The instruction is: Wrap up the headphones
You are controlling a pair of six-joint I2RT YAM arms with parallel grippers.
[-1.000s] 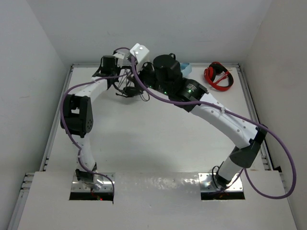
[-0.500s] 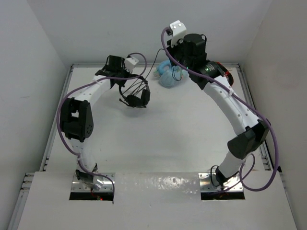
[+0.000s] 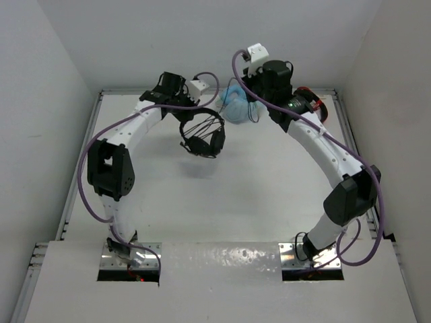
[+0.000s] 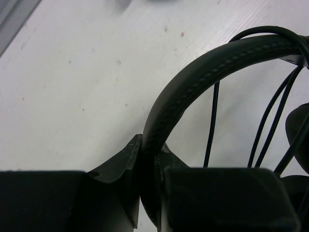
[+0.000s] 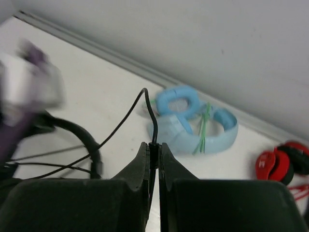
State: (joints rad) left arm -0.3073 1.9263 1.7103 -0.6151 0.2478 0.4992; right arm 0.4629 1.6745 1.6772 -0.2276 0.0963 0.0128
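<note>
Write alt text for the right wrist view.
The right hand is shut on the thin black cable of the black over-ear headphones at left. Beyond, on the white table, light-blue headphones and red-and-black headphones lie near the grey wall.

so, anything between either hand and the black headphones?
Nothing visible. The left hand is shut on the headband, the right hand pinches the cable; the light-blue headphones lie beyond, apart.

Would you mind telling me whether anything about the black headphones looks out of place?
The headphones hang above the table, headband clamped in the left fingers. Their cable is partly wound around them: strands cross inside the headband arc, and one stretches to the right fingers, which pinch it. No damage shows.
</note>
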